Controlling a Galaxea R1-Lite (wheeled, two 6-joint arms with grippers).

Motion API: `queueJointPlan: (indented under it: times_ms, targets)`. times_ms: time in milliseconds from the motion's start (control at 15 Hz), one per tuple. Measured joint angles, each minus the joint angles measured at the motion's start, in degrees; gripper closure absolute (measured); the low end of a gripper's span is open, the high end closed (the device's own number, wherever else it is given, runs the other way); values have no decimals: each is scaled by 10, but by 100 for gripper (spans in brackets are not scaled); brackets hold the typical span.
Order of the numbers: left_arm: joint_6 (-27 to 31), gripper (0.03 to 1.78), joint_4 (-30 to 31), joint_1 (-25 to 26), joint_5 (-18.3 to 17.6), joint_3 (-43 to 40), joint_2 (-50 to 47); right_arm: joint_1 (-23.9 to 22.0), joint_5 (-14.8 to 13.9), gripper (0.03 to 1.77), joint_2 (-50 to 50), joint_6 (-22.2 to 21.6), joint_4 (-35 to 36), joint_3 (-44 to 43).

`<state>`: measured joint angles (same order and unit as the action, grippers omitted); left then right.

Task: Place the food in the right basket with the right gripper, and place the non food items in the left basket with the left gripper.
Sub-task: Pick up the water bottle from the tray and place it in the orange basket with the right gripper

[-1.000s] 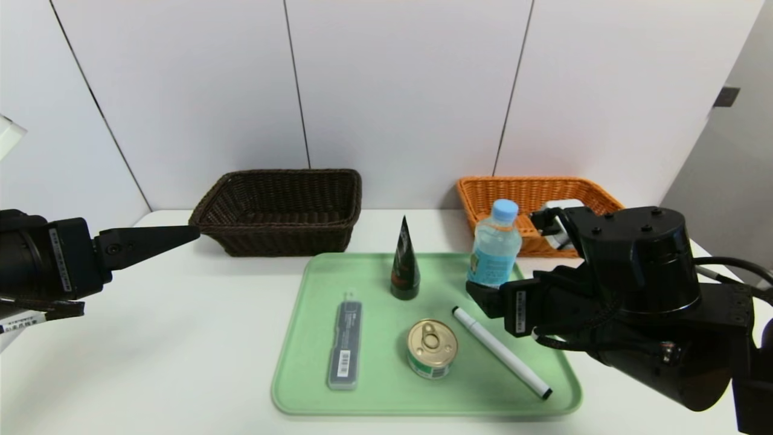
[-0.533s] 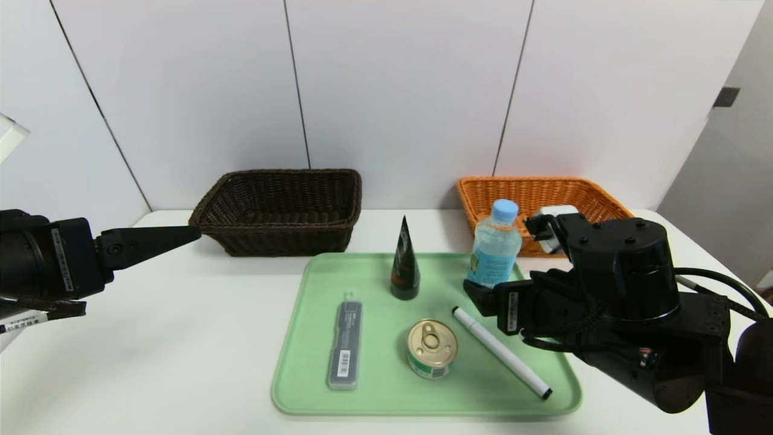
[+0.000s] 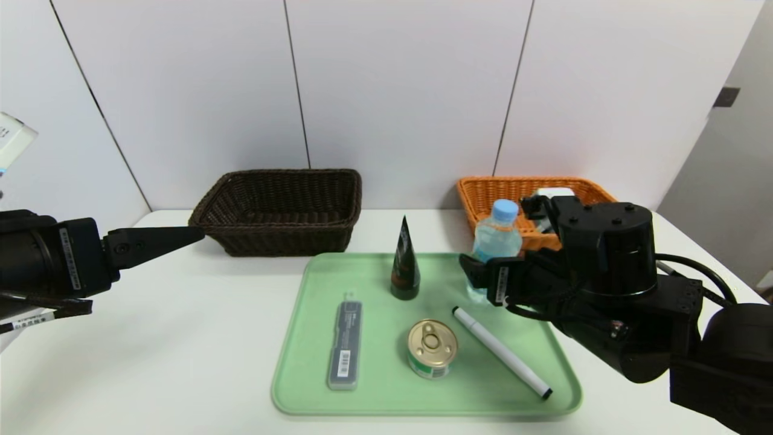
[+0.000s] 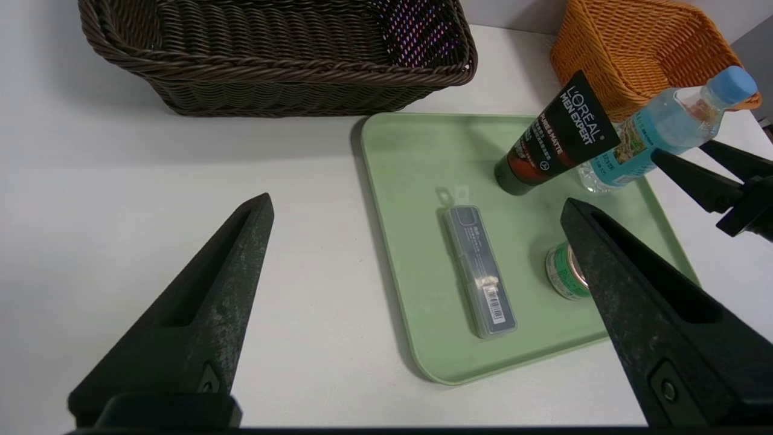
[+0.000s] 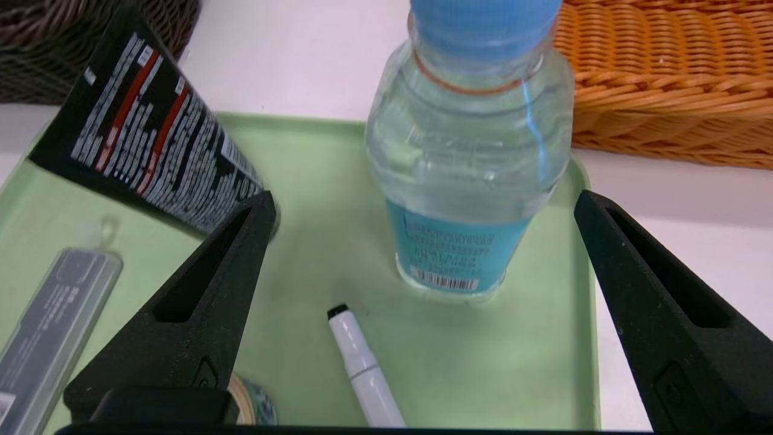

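A clear water bottle (image 3: 496, 232) with a blue cap stands at the far right of the green tray (image 3: 386, 386). My right gripper (image 3: 483, 272) is open, and its fingertips reach the bottle (image 5: 471, 151) on either side without closing on it. Also on the tray are a black cosmetic tube (image 3: 404, 266) standing on its cap, a tin can (image 3: 431, 347), a white marker (image 3: 501, 352) and a grey case (image 3: 345, 344). My left gripper (image 3: 202, 232) hangs open and empty over the table left of the tray, near the brown basket (image 3: 284, 238).
The orange basket (image 3: 489, 193) stands at the back right, just behind the bottle and my right arm. The brown basket sits at the back left. A wall runs close behind both baskets. Bare white table lies between my left gripper and the tray.
My right arm has moved forward and to the left, bringing its open fingers up around the bottle. The left arm has barely moved.
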<state>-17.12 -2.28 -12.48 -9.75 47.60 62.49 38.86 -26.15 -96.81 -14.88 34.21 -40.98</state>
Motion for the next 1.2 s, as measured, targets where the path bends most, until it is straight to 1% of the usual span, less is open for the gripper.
queueJointPlan:
  times_ms: [333, 733, 1067, 1133, 1200]
  targets:
    - [0, 12, 0, 0, 0, 0, 1, -11, 0, 9, -52, 1, 65, -5]
    - [1, 12, 0, 1, 0, 0, 3, -33, 0, 9, -84, 1, 68, -36]
    - [0, 12, 0, 1, -1, 0, 9, -41, 1, 9, -98, 1, 68, -41]
    - [0, 12, 0, 1, 0, 0, 10, -42, 1, 20, -101, 2, 67, -42]
    - [0, 12, 0, 1, 0, 1, 10, -42, 2, 39, -102, 4, 68, -43]
